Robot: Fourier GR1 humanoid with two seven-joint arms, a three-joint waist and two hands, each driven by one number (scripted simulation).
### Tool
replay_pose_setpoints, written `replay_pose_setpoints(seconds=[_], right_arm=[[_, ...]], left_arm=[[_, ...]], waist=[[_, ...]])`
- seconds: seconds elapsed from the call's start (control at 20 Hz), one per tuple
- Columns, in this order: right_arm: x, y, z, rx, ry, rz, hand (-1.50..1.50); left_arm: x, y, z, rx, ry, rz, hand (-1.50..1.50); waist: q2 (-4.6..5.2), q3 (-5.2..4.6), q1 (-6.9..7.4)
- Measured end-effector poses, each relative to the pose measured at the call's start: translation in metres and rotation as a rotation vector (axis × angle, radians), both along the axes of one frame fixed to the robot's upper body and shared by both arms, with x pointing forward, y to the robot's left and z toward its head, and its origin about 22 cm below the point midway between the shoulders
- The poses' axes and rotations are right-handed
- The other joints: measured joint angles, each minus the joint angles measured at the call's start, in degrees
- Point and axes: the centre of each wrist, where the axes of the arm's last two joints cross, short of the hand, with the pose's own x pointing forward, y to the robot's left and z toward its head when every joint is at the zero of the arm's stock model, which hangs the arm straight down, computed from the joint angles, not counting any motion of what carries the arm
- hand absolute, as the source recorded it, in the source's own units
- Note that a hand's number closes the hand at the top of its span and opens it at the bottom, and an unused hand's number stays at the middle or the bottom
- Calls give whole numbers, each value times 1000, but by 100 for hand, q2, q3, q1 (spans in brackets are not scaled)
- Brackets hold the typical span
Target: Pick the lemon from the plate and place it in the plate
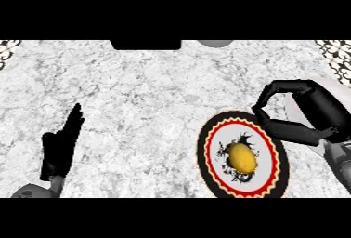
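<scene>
One lemon [241, 157] is lying in the middle of one patterned plate [205, 148], which has a black, red and gold rim and a dark figure printed at its centre. The lemon is sitting on that figure, with its long axis running roughly from the near edge toward the far edge of the counter [137, 102]. This plate is standing near the counter's near edge, right of the middle.

A second plate [343, 93], plain white, is lying at the counter's right edge, just beside the patterned plate. It is partly covered by the right hand [302, 130]. The right hand is hovering over it with fingers and thumb curled into a ring, and the fingers are enclosing nothing. The lemon is lying apart from this hand.

The left hand [58, 148] is resting near the counter's left near corner, fingers straight and released, well apart from both plates.

Count: one lemon, two plates, two hands.

At the counter's far edge, one black object [145, 44] and one grey round object [216, 42] are showing in part.
</scene>
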Motion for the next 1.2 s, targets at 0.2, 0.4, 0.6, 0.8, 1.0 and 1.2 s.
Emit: replay_pose_setpoints(seconds=[0.2, 0.4, 0.6, 0.8, 1.0, 1.2], right_arm=[[-18, -13, -51, 29, -22, -51, -150], [-38, -13, -101, 289, 78, 36, -150], [-45, -35, -124, 233, 75, 177, -150], [-37, -55, -112, 10, 16, 222, -150], [-25, -60, -86, -203, -37, 214, -150], [-21, -56, -59, -382, -38, 234, -150]], left_arm=[[-2, -11, -4, -47, 48, 10, 0], [-1, -15, -4, -64, 61, 7, 0], [0, -19, 0, -70, 74, -1, 0], [1, -25, 0, -69, 80, -5, 0], [0, -25, -1, -64, 86, -7, 0], [-2, -28, -3, -63, 84, -5, 0]], waist=[[55, 52, -46], [93, 81, -22], [83, 75, 53], [74, 66, 69], [62, 58, 77], [54, 53, 67]])
